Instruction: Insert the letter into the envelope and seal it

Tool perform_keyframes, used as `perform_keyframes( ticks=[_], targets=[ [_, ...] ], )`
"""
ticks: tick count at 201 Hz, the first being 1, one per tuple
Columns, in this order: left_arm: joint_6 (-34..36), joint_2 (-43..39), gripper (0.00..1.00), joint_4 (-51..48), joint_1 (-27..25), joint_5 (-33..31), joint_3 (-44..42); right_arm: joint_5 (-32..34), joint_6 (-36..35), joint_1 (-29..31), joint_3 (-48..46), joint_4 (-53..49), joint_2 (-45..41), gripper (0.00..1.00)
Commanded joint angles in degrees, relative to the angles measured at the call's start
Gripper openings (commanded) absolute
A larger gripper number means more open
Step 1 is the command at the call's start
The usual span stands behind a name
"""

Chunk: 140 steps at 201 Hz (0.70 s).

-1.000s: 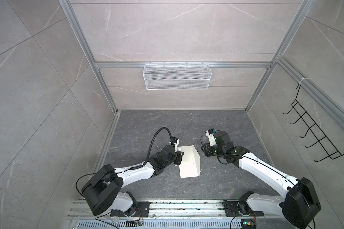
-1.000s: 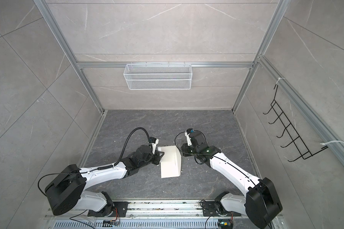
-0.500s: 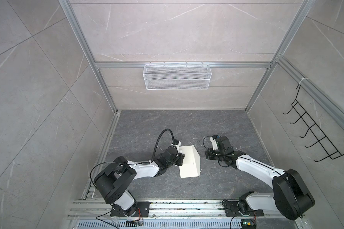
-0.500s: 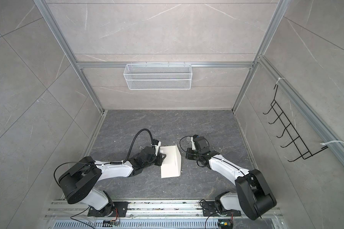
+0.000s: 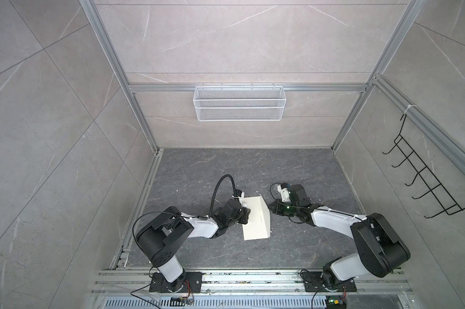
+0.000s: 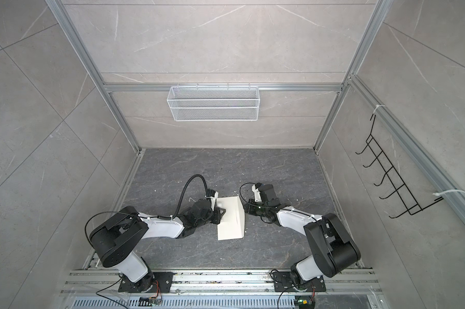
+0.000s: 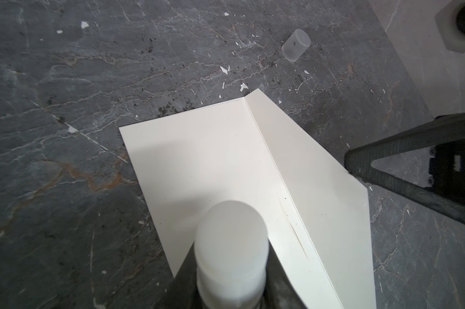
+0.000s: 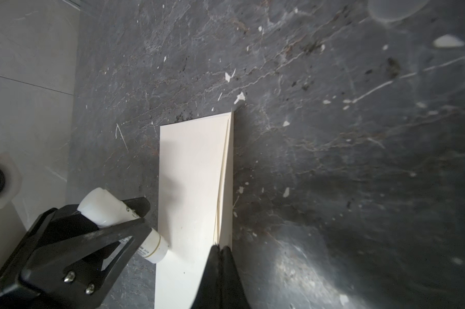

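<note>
The envelope lies on the dark counter between the two arms, and its flap stands up. The left claw is clamped on a white tube, whose end touches the envelope's face. The right claw has its jaws pressed together, with the tips against the flap's edge.

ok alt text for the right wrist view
The right gripper, jaws shut, is at the edge of the raised flap of the cream envelope on a dark marble floor. The left gripper holds a white tube with its tip at the envelope's edge.
</note>
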Motion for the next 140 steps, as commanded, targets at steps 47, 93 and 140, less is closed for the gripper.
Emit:
perform_keyframes(
  ticks=[47,93,140],
  targets=[
    [-0.8,1.5,0.0,2.5,0.0,-0.3,-0.2,-5.1,4.0,3.0,0.1,7.1,4.9,0.0],
    [-0.9,1.6,0.0,2.5,0.1,-0.4,-0.3,-4.9,4.1,5.3,1.4,7.2,7.4,0.0],
    [-1.0,1.9,0.0,2.8,0.1,-0.3,-0.5,-3.6,3.8,7.8,3.1,6.4,10.6,0.0]
  ],
)
